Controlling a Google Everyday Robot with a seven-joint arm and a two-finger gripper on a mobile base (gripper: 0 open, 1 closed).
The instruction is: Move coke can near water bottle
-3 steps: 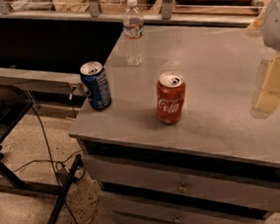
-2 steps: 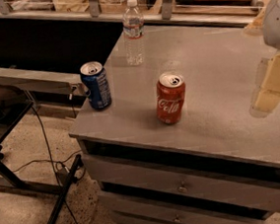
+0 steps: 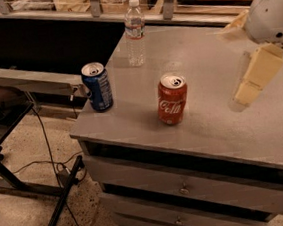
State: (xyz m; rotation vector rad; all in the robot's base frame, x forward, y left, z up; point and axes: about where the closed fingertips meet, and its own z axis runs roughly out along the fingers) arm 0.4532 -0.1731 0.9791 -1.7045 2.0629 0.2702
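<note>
Might topple the coke can [image 3: 173, 99], water bottle [image 3: 135, 33] well behind it, sweeping in low from its right with the gripper [image 3: 249, 79], fully open.

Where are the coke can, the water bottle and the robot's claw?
coke can [image 3: 173, 102]: camera view, on its red side.
water bottle [image 3: 134, 31]: camera view, on its label band.
claw [image 3: 253, 74]: camera view, far right above the table, on its cream lower part.

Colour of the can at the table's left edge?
Blue can, silver top; camera view. Gripper hangs right of coke can.
</note>
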